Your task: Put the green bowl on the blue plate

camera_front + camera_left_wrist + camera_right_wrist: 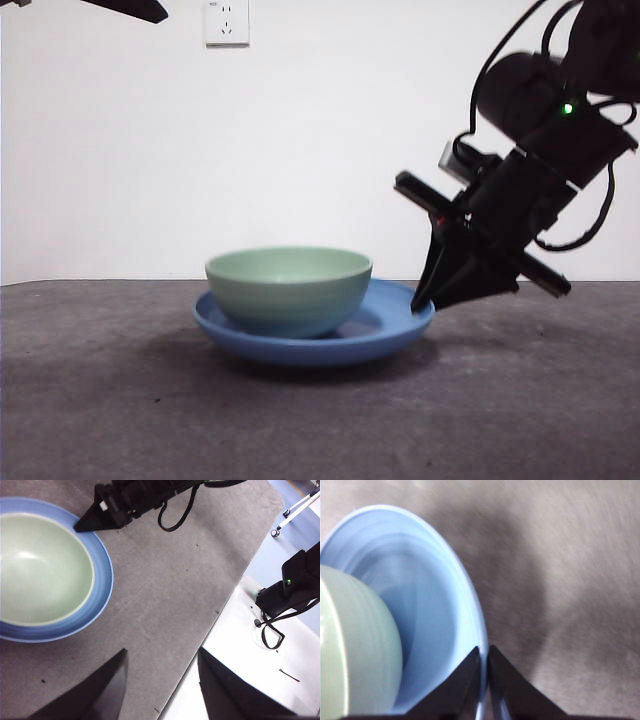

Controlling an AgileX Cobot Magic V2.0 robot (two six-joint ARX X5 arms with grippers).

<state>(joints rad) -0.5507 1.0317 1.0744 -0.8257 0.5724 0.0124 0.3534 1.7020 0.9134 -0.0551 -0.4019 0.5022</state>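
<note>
The green bowl [288, 290] sits upright in the blue plate [385, 325] at the middle of the table. My right gripper [425, 300] reaches down from the upper right and is shut on the plate's right rim. In the right wrist view the jaws of the right gripper [484, 651] pinch the plate rim [470, 610], with the bowl [355, 650] beside them. My left gripper [160, 652] is open and empty, high above the mat. From there I see the bowl [40, 570], the plate [103, 580] and the right gripper [82, 526].
The grey mat [520, 400] covers the table. A wall socket [226, 22] is on the white back wall. The waiting left arm shows as a black tip [130, 10] at the top left. The mat's edge [220, 615] borders a white surface.
</note>
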